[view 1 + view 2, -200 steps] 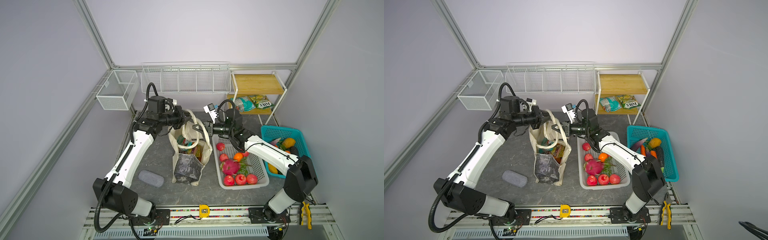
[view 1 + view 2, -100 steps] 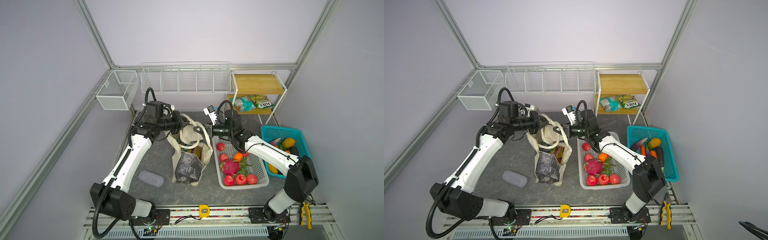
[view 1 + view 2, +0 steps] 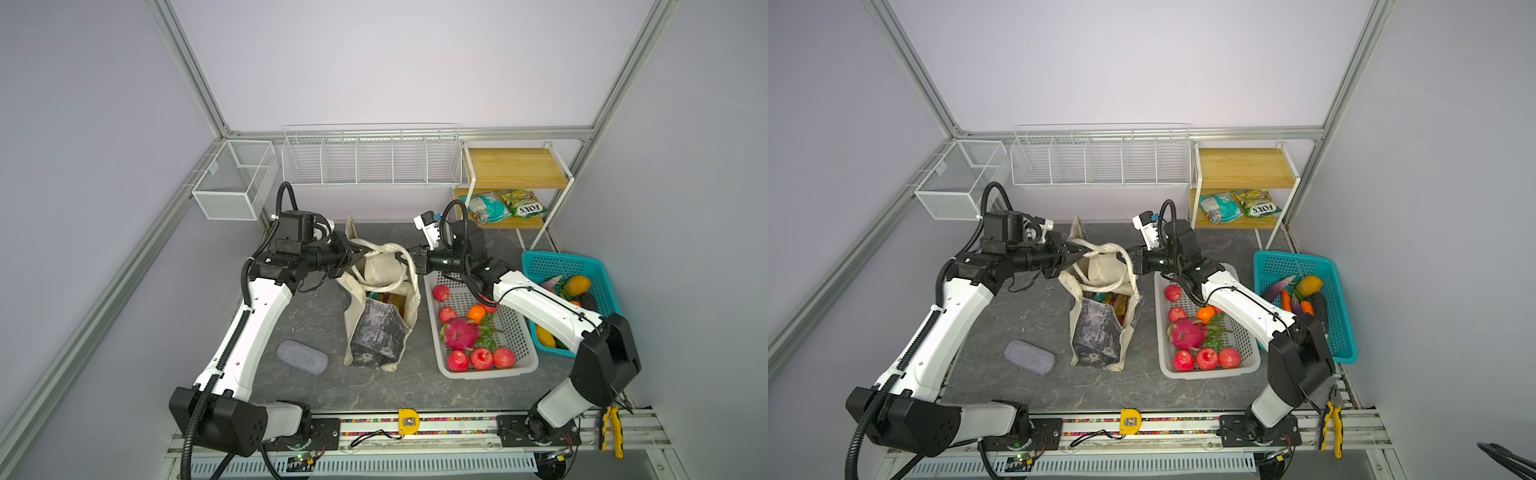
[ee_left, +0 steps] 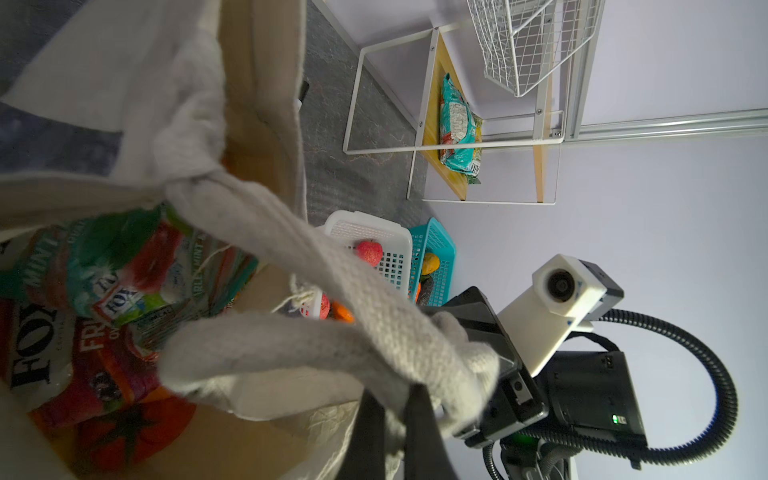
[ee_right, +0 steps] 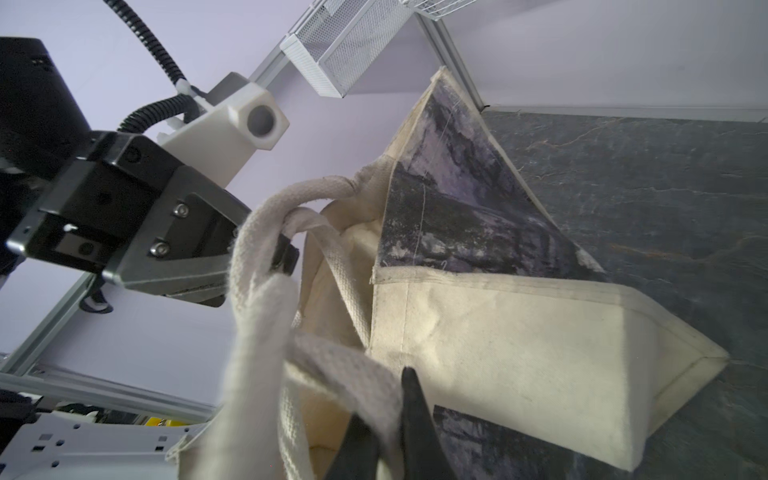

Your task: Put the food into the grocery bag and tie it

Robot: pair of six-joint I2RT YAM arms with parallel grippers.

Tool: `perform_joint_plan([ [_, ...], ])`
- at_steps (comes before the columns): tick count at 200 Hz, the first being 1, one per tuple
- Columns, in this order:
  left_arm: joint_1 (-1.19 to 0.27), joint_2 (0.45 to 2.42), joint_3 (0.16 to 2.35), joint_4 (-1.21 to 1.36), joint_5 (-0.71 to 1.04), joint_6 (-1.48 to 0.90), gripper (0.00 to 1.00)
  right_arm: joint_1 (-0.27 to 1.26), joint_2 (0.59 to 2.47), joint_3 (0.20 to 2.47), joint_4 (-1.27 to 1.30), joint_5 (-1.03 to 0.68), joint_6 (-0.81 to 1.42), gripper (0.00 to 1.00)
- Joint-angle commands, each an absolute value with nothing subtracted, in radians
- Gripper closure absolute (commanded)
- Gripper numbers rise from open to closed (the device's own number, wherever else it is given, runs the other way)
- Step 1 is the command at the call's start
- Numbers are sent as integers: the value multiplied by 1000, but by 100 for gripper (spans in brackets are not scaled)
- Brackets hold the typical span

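Observation:
The cream grocery bag (image 3: 376, 332) (image 3: 1096, 332) stands mid-table, and colourful snack packets (image 4: 112, 291) show inside it. Its two rope handles (image 3: 384, 248) (image 3: 1104, 248) are crossed over the bag's mouth and stretched between my grippers. My left gripper (image 3: 357, 253) (image 4: 392, 399) is shut on one handle (image 4: 332, 266) at the bag's left. On the bag's right, my right gripper (image 3: 409, 255) (image 5: 390, 415) is shut on the other handle (image 5: 332, 365). More food lies outside the bag: apples, an orange and a dragon fruit (image 3: 459, 334), and vegetables (image 3: 575, 286).
A white basket (image 3: 519, 328) with the fruit stands right of the bag, with a teal basket (image 3: 552, 266) beyond it. Two snack packets (image 3: 503, 205) lie on the wooden shelf at the back right. A grey fabric case (image 3: 302, 357) lies left of the bag. Wire baskets (image 3: 370, 158) hang on the back wall.
My left gripper has drawn back to the left and lower with its handle. The crossed handles have pulled tighter over the bag's mouth. The right gripper has barely moved.

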State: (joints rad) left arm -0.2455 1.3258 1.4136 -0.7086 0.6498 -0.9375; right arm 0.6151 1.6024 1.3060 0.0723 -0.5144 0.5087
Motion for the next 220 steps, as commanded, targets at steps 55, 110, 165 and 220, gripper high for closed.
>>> perform_joint_plan([
  [55,-127,1253,1418,-767,636,-954,100,566,1489,1225,66,-263,486,93],
  [110,-21,1209,1396,-750,580,-991,100,565,1439,1180,52,-165,495,93],
  [165,42,1183,1358,-695,496,-1050,100,567,1372,1135,-11,-97,482,93],
  [220,77,1188,1340,-629,413,-1121,100,564,1301,1082,-97,-28,447,93],
])
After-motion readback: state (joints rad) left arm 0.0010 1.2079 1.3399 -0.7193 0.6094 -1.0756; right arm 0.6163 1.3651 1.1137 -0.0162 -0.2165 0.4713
